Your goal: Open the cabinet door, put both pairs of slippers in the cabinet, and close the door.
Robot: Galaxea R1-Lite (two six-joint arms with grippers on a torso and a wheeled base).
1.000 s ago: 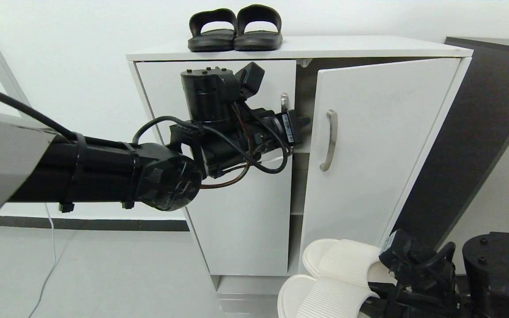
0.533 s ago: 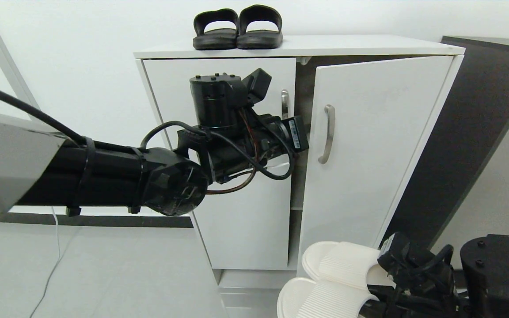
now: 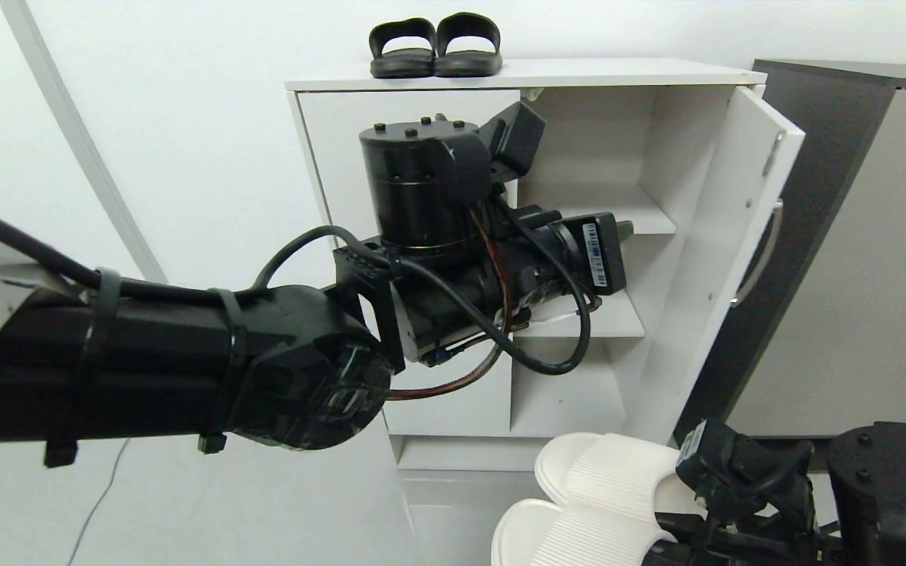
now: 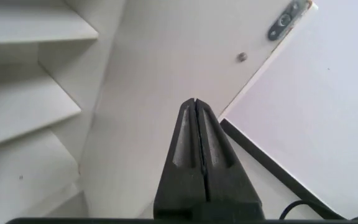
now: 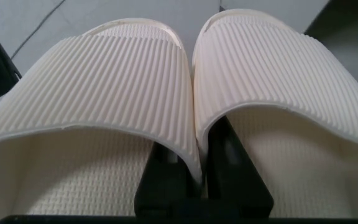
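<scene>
Head view: the cabinet [image 3: 524, 72] fills the upper middle, its right door [image 3: 728, 259] swung wide toward the right edge and its shelves [image 3: 579, 322] bare. The left gripper [image 3: 627, 229] hangs right in front of that opening, and there's the first worry: the arm blocks the way in, so anything brought up from below could knock into it. The black slippers [image 3: 435, 47] sit on the cabinet top, upper centre, not yet stowed. The white slippers [image 3: 602, 495] are at the bottom right, low and well apart from the shelves. Left wrist view: the fingers [image 4: 188, 143] are pressed together on nothing, with the door's inner face beyond them. Nothing holds that door, so it could drift back across the gap. Right wrist view: the right gripper [image 5: 202, 168] pinches the two inner strap edges together, one slim grip for both. A bump on a shelf lip could peel one slipper loose.
</scene>
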